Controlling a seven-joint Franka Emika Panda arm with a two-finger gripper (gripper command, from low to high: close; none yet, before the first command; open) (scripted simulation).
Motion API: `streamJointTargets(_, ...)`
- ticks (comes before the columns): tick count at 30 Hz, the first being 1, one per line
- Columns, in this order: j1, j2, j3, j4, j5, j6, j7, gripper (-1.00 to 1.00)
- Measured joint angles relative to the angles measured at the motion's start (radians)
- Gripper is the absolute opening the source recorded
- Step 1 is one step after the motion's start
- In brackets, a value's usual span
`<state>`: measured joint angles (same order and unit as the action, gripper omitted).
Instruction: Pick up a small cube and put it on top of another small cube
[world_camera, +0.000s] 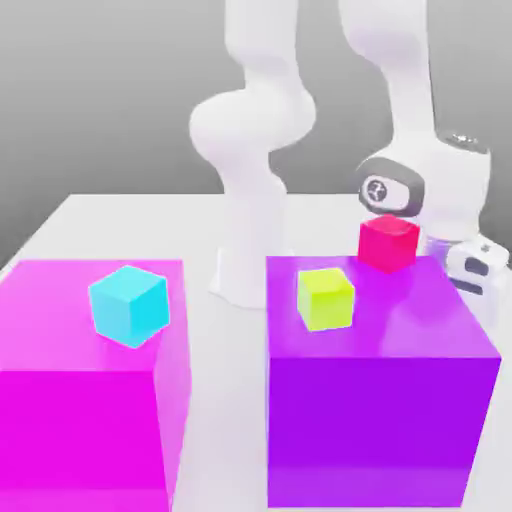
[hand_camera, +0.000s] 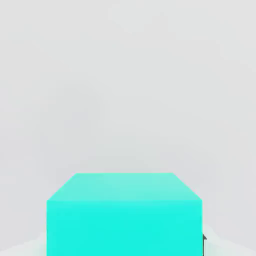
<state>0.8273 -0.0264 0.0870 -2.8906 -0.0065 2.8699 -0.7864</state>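
Exterior view: the arm (world_camera: 255, 130) reaches down beside the purple block (world_camera: 370, 430), which bears 2 small cubes, yellow (world_camera: 325, 299) and red (world_camera: 388, 243); 1 cyan cube (world_camera: 130, 307) sits on the magenta block (world_camera: 80, 430).

Hand view: the claw (hand_camera: 125, 247) grips 1 turquoise cube (hand_camera: 124, 225).

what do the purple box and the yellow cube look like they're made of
Purple box: perhaps smooth plastic, slightly glossy, with a soft sheen across its top.

Yellow cube: maybe plastic or painted wood; flat, even colour, no visible grain.
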Motion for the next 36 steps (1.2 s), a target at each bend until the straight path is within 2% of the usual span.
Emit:
streamJointTargets(10,-0.17,-0.178,-0.028,0.304,-0.151,-0.389,0.413,-1.0)
streamJointTargets(27,-0.667,-0.316,-0.38,0.592,-0.133,-0.868,0.916,-1.0)
streamJointTargets(29,-0.712,-0.309,-0.423,0.591,-0.12,-0.88,0.941,-1.0)
streamJointTargets(32,-0.727,-0.268,-0.45,0.523,-0.109,-0.781,0.937,-1.0)
streamJointTargets(33,-0.729,-0.254,-0.455,0.498,-0.106,-0.743,0.935,1.0)
streamJointTargets(36,-0.729,-0.254,-0.455,0.498,-0.106,-0.743,0.935,1.0)
